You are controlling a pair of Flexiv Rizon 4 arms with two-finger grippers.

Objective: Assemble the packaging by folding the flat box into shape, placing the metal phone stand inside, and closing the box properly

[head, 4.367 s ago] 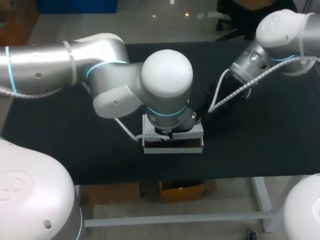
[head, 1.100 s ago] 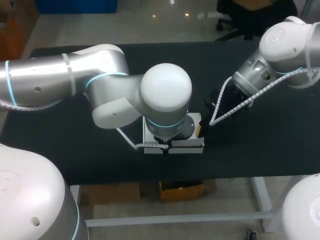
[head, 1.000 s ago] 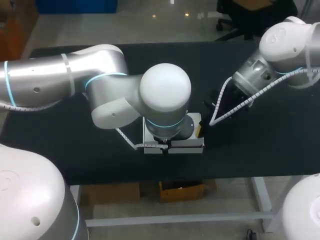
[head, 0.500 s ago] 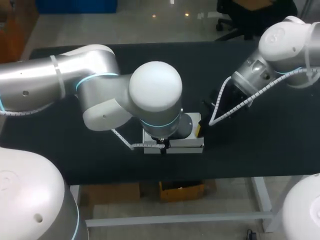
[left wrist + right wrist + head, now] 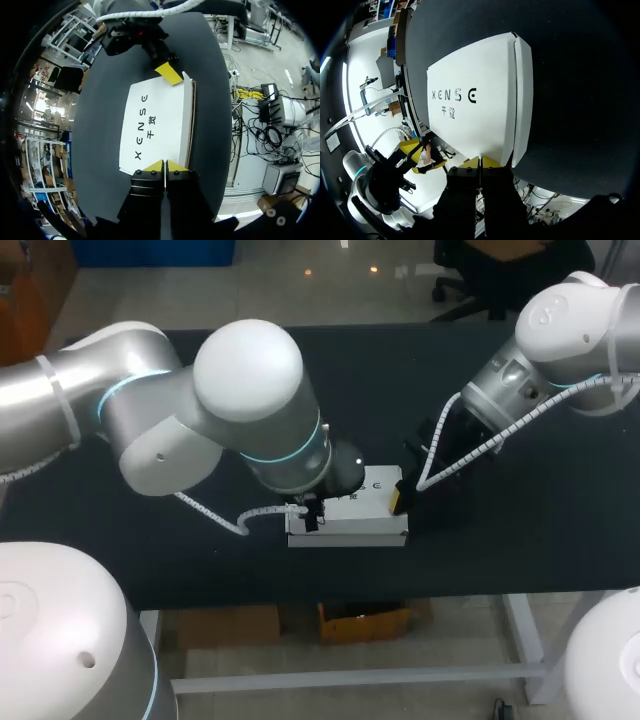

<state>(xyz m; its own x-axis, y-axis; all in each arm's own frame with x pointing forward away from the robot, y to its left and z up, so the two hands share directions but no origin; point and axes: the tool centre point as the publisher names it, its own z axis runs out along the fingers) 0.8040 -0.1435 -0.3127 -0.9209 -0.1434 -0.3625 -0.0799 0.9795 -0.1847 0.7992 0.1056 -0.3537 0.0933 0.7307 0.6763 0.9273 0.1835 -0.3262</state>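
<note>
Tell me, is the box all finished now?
Nearly. The white box is folded into shape and its lid is down, not fully shut. The left tool and right tool, tips together, sit at opposite ends of it. The stand is out of sight, so maybe inside. Left: perhaps pressing the lid snug.

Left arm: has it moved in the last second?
Yes. The left arm has lifted a little, its tool still at one end of the white box, which has not moved.
</note>
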